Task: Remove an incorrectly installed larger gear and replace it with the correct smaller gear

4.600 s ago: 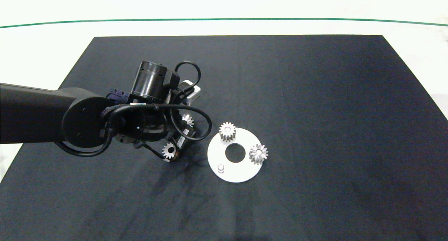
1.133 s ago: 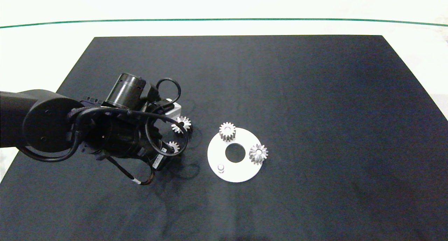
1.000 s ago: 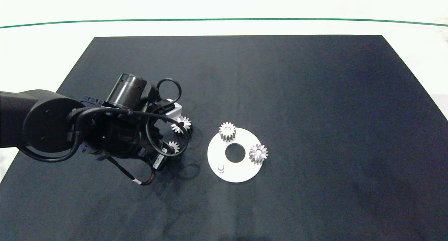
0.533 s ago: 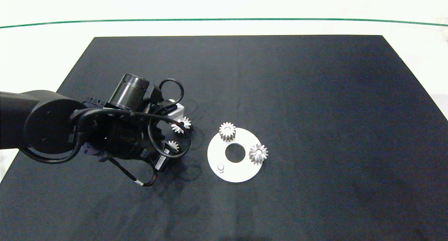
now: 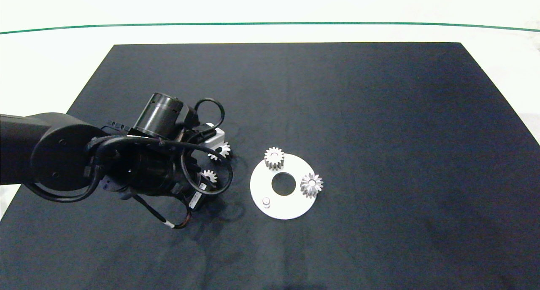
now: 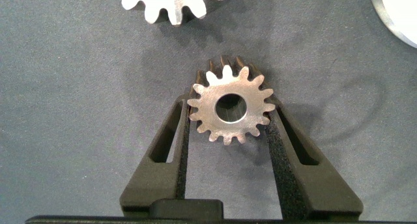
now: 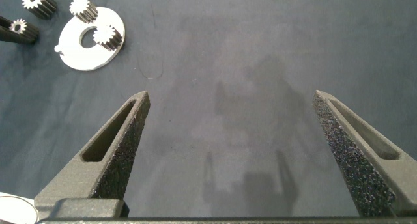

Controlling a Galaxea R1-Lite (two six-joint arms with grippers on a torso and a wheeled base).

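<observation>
Head view: the left gripper (image 5: 207,181) has crept a bit back toward the disc (image 5: 291,208) over the last second, the small gear (image 5: 209,176) staying in place. The big gear (image 5: 220,150) lies just beyond it on the cloth, already off the disc.

Left wrist: fingers (image 6: 287,149) pinch the small gear's teeth from both sides. Looks like the bare peg (image 5: 266,202) is next.

Right wrist: right gripper (image 7: 231,149) spread wide, hanging idle far from the disc.
</observation>
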